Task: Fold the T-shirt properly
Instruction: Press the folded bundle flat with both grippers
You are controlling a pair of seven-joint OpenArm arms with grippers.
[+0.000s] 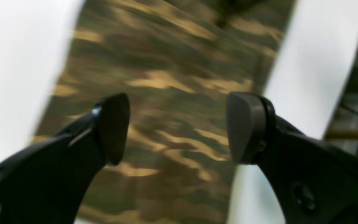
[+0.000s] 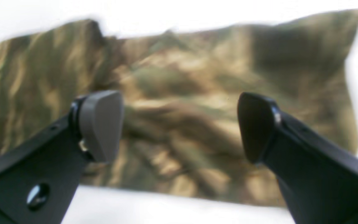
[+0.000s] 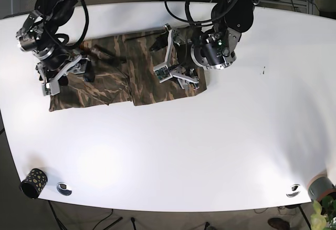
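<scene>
The camouflage T-shirt (image 3: pixel 126 80) is spread on the white surface (image 3: pixel 220 135) toward its far side, already narrowed into a long band with a fold line visible near the middle. The left tool (image 1: pixel 179 127) is held above one end of the cloth, its jaws spread and nothing pinched; the right tool (image 2: pixel 179 126) is likewise spread over the other end, with nothing between its pads. Both wrist views are blurred, so exact height over the fabric cannot be told. For the fold to be done well, each end should be pinched at a corner through all layers, lifted evenly, and the edges laid flush so that no wrinkles are trapped.
</scene>
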